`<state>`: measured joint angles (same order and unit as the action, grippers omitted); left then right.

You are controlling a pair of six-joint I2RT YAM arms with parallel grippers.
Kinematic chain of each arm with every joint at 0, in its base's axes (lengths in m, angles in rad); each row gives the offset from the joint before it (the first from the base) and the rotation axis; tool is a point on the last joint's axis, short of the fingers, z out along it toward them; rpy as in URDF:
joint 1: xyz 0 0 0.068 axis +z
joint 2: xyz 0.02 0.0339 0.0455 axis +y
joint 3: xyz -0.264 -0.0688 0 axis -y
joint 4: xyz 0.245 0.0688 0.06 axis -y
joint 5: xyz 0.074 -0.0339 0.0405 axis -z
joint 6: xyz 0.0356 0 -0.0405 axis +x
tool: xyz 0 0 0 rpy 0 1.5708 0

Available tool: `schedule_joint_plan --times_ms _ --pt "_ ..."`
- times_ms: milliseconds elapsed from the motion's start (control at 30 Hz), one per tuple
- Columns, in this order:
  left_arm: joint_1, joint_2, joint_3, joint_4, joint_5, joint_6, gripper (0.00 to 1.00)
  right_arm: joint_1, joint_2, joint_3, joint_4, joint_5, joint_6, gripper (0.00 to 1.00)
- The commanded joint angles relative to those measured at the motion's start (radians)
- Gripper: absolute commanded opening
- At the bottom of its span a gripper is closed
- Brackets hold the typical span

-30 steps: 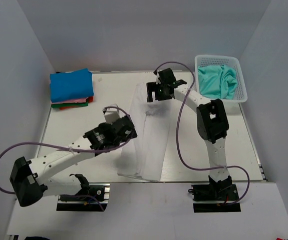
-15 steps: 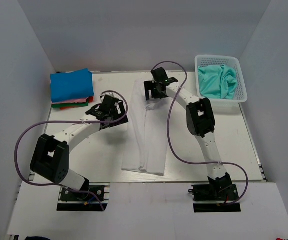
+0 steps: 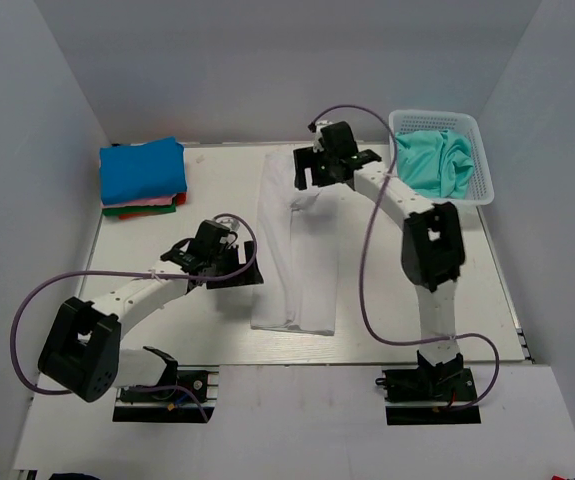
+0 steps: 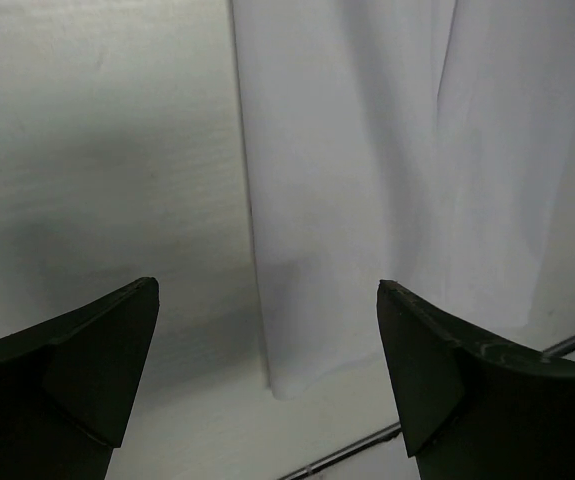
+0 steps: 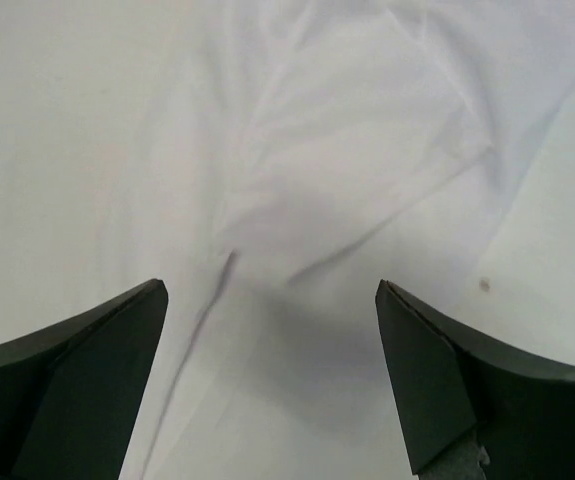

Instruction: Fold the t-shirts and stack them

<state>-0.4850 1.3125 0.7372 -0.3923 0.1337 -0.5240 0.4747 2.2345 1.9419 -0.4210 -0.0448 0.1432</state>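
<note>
A white t-shirt (image 3: pixel 292 250) lies on the table as a long narrow folded strip running front to back. My left gripper (image 3: pixel 225 262) is open and empty just left of the strip's lower half; its wrist view shows the strip's left edge and near corner (image 4: pixel 287 380). My right gripper (image 3: pixel 332 168) is open and empty over the strip's far end; its wrist view shows creased white cloth (image 5: pixel 347 190) below. A stack of folded t-shirts, blue on top (image 3: pixel 143 170) with pink, red and green edges under it, sits at the far left. A teal t-shirt (image 3: pixel 433 160) lies in the basket.
The white lattice basket (image 3: pixel 487 185) stands at the far right corner. Grey walls close in the table on the left, back and right. The table's front edge (image 3: pixel 367 362) runs just behind the arm bases.
The white shirt is still a narrow strip. My left gripper moved down beside the cloth. My right gripper stays at the far end.
</note>
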Motion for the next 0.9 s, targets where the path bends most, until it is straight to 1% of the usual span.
schedule_joint_plan --times_ms 0,33,67,133,167,200,233,267,300,333,367,400,433,467,567,600,667,733,767,833,867 --pt "-0.013 -0.074 -0.059 -0.006 0.089 -0.028 1.0 0.025 -0.274 -0.194 0.109 -0.026 0.027 0.9" --pt "-0.026 -0.075 -0.076 -0.006 0.105 -0.037 1.0 0.03 -0.312 -0.31 0.116 -0.017 0.045 0.9" --pt "-0.026 -0.088 -0.111 -0.006 0.136 -0.05 1.0 0.031 -0.425 -0.37 0.117 -0.006 0.103 0.9" --pt "-0.038 -0.099 -0.145 -0.006 0.136 -0.06 1.0 0.039 -0.496 -0.603 0.142 -0.004 0.165 0.9" --pt "-0.049 -0.11 -0.18 0.003 0.136 -0.08 1.0 0.045 -0.606 -0.659 0.142 -0.018 0.192 0.9" --pt "-0.059 -0.11 -0.196 0.012 0.136 -0.08 1.0 0.065 -0.64 -0.802 0.146 -0.018 0.209 0.9" --pt "-0.06 -0.11 -0.196 0.012 0.156 -0.08 1.0 0.071 -0.703 -0.852 0.143 -0.035 0.238 0.9" --pt "-0.073 -0.092 -0.205 0.012 0.171 -0.08 1.0 0.08 -0.728 -0.894 0.145 -0.067 0.263 0.9" --pt "-0.092 -0.091 -0.205 0.003 0.184 -0.08 1.0 0.106 -0.809 -0.975 0.136 -0.073 0.278 0.9" --pt "-0.101 -0.079 -0.216 0.003 0.193 -0.08 1.0 0.117 -0.834 -1.054 0.136 -0.099 0.304 0.9" --pt "-0.101 -0.079 -0.225 0.003 0.193 -0.091 1.0 0.148 -0.878 -1.089 0.125 -0.118 0.34 0.9" --pt "-0.115 -0.079 -0.225 0.003 0.184 -0.091 0.98 0.162 -0.926 -1.188 0.116 -0.141 0.37 0.9" --pt "-0.127 -0.079 -0.242 0.003 0.184 -0.103 0.96 0.174 -0.95 -1.215 0.102 -0.151 0.38 0.9" --pt "-0.127 -0.079 -0.255 0.003 0.173 -0.119 0.88 0.208 -1.011 -1.262 0.09 -0.173 0.409 0.9" --pt "-0.153 -0.079 -0.286 0.027 0.182 -0.148 0.78 0.255 -1.073 -1.344 0.045 -0.219 0.453 0.9" --pt "-0.165 -0.079 -0.304 0.044 0.182 -0.159 0.73 0.263 -1.098 -1.36 0.042 -0.228 0.469 0.9" --pt "-0.176 -0.056 -0.305 0.058 0.191 -0.183 0.67 0.281 -1.125 -1.419 0.056 -0.247 0.511 0.9" --pt "-0.202 -0.046 -0.315 0.073 0.191 -0.192 0.61 0.3 -1.132 -1.461 0.099 -0.25 0.522 0.9" --pt "-0.202 -0.036 -0.315 0.064 0.16 -0.192 0.58 0.308 -1.116 -1.465 0.12 -0.242 0.527 0.87" --pt "-0.213 -0.036 -0.306 0.031 0.13 -0.202 0.54 0.314 -1.08 -1.451 0.12 -0.222 0.526 0.87" --pt "-0.213 -0.036 -0.306 0.02 0.11 -0.202 0.51 0.315 -1.069 -1.446 0.129 -0.211 0.523 0.85"
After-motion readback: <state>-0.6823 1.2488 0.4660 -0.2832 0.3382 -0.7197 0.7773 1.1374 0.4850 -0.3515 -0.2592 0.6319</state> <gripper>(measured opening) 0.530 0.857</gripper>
